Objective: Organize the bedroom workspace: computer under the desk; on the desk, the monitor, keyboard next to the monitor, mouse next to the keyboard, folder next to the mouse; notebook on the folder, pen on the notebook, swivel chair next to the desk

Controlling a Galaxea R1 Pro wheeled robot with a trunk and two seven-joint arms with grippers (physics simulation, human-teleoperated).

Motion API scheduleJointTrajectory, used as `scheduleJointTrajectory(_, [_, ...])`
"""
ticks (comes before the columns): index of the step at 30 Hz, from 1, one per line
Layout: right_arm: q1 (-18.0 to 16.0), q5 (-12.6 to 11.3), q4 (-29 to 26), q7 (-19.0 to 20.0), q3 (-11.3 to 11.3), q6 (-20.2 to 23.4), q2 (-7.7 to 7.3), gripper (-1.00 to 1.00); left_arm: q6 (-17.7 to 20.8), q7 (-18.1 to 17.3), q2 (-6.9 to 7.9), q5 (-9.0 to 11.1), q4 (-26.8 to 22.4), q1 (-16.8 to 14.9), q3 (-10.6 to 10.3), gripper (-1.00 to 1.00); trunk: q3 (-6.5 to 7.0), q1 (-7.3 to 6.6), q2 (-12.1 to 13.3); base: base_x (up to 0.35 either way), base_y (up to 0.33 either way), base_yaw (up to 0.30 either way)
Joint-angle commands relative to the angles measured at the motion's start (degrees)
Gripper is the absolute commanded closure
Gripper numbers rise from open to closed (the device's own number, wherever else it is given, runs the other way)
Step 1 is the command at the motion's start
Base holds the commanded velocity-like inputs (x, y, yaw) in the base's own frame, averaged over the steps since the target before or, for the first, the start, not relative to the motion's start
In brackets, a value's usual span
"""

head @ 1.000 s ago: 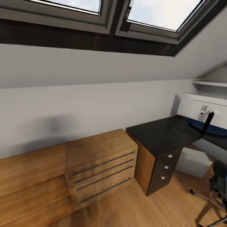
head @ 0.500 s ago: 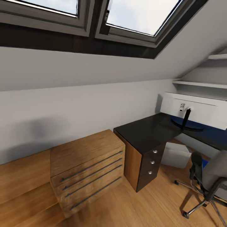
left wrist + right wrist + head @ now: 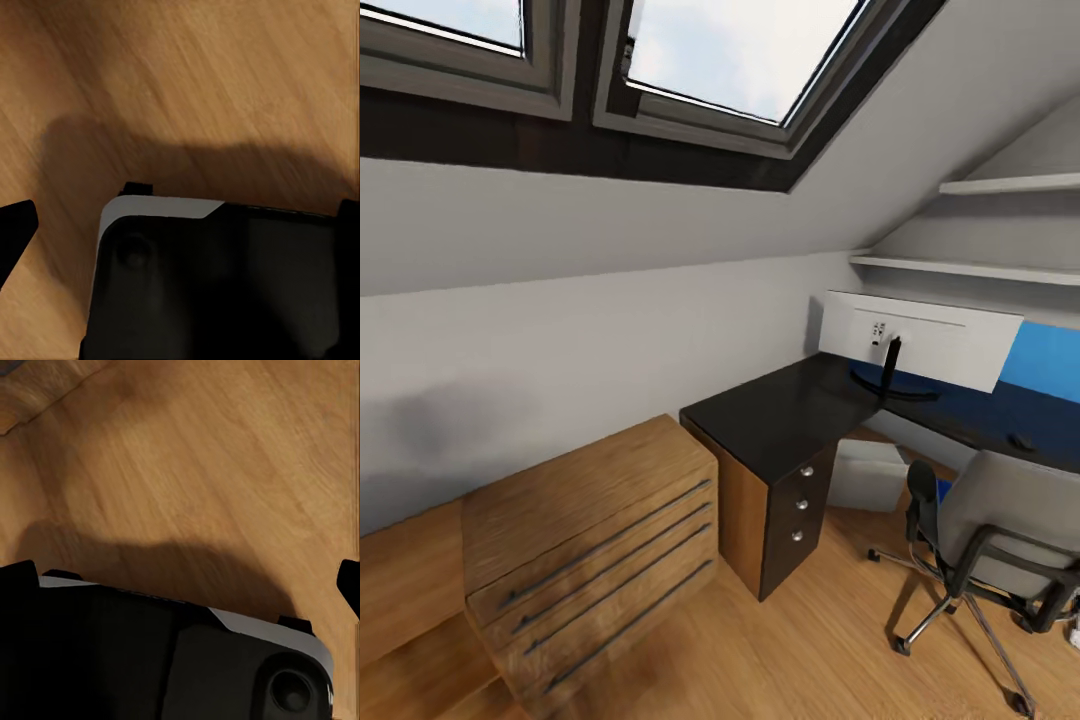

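1. Nearest us, both wrist cameras look down at wood floor [image 3: 225,75]. The left gripper [image 3: 180,217] and right gripper [image 3: 187,574] show dark fingertips spread wide with nothing between them.
2. We'd judge this an approach leg: roll in slowly, arms tucked.
3. At the near left, the wooden drawer unit [image 3: 585,545] narrows our lane.
4. On the right, the swivel chair [image 3: 1000,525] sits beside the desk [image 3: 780,415]; mind its casters.
5. Farther back, the computer [image 3: 870,475] is under the desk, with the monitor [image 3: 920,338] and a small dark mouse [image 3: 1020,441] on top.

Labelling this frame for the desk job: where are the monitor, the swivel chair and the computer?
monitor [image 3: 935,345], head view, white back panel.
swivel chair [image 3: 1010,520], head view, grey backrest.
computer [image 3: 867,478], head view, pale side under the desk.
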Motion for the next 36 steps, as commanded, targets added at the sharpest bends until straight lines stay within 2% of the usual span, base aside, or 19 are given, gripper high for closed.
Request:
scheduleJointTrajectory(1, [-0.01, 0.01, -0.50, 0.25, -0.02, -0.20, -0.12, -1.00, -1.74, 0.00, 0.15, 1.79, 0.03, 0.00, 0.05, -1.00, 0.10, -0.21, 0.34, 0.000, 0.000, -0.298])
scheduleJointTrajectory(5, [-0.01, 0.01, -1.28, 0.34, -0.04, -0.63, -0.27, -1.00, -4.86, -0.01, 0.59, 4.22, 0.20, 0.00, 0.07, -1.00, 0.46, -0.65, 1.15, 0.000, 0.000, -0.299])
scheduleJointTrajectory(15, [-0.01, 0.01, -1.22, 0.11, -0.09, -2.68, -0.28, -1.00, -5.76, -0.21, 0.65, 4.59, 0.23, 0.00, -0.14, -1.00, 0.46, -0.65, 1.15, 0.000, 0.000, -0.292])
scheduleJointTrajectory(20, [-0.01, 0.01, -1.00, -2.99, -0.15, -3.00, -0.08, -1.00, -6.61, -0.26, 0.66, 4.59, 0.29, 0.00, -0.16, -1.00, 0.46, -0.65, 1.15, 0.000, 0.000, -0.105])
scheduleJointTrajectory(22, [-0.01, -0.04, -0.87, -8.08, 0.02, -3.07, 0.14, -1.00, -7.29, -0.21, 0.66, 4.60, 0.51, 0.00, -0.16, -1.00, 0.46, -0.65, 1.15, 0.000, 0.000, -0.029])
scheduleJointTrajectory(25, [-0.01, -0.06, -0.83, -10.34, 0.09, -3.14, 0.22, -1.00, -8.15, -0.21, 0.66, 4.60, 1.39, 0.00, -0.08, -1.00, 0.46, -0.65, 1.15, 0.000, 0.000, -0.006])
scheduleJointTrajectory(36, [-0.01, -0.01, -0.96, -10.82, 0.10, -3.20, 0.24, -1.00, -9.71, -0.37, 0.72, 4.68, 2.06, 0.00, -0.07, -1.00, 0.46, -0.65, 1.15, 0.000, 0.000, 0.000])
